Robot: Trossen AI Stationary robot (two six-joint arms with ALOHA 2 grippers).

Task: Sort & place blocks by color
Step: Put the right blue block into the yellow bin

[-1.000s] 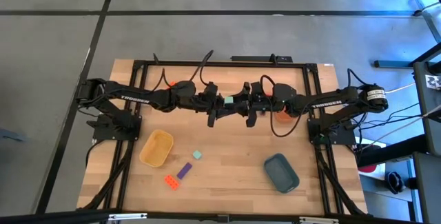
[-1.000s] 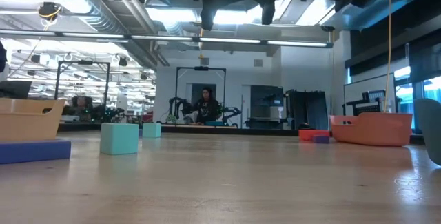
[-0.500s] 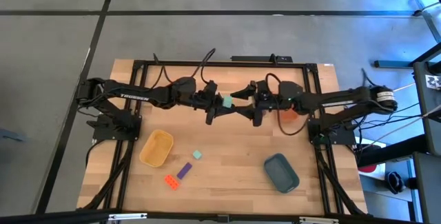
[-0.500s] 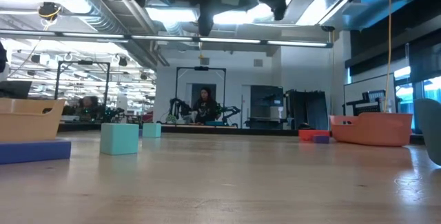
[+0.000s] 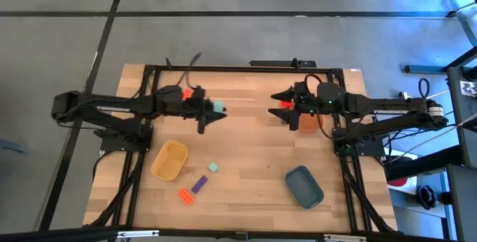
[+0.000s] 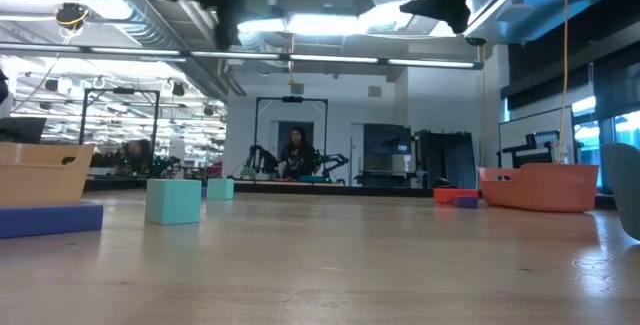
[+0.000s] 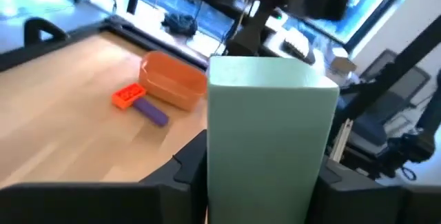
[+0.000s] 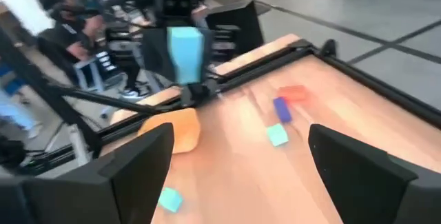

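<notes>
A pale teal block hangs above the table's far left half, and my left gripper is shut on it; the block fills the left wrist view. My right gripper hovers open by the orange tray, with nothing between its fingers. A red-orange block and a purple block lie on the table beside that tray. Near the front left a teal block, a purple block and a red-orange block rest flat on the wood. My left gripper pinches the teal block between its two fingers, which lie on two opposite sides at the end nearest the wrist. The fingers reach about level toward the table's right. The block sticks out beyond the fingertips, lifted clear of the table.
A yellow tray sits at the front left and a dark teal tray at the front right. A black frame borders the table. In the low view a person sits far off in the room behind.
Both grippers met over the table's middle with the teal block between them. My right gripper has let go of it and drawn back toward the right edge. My left gripper has kept the block and carried it toward the left edge, clear of the table.
</notes>
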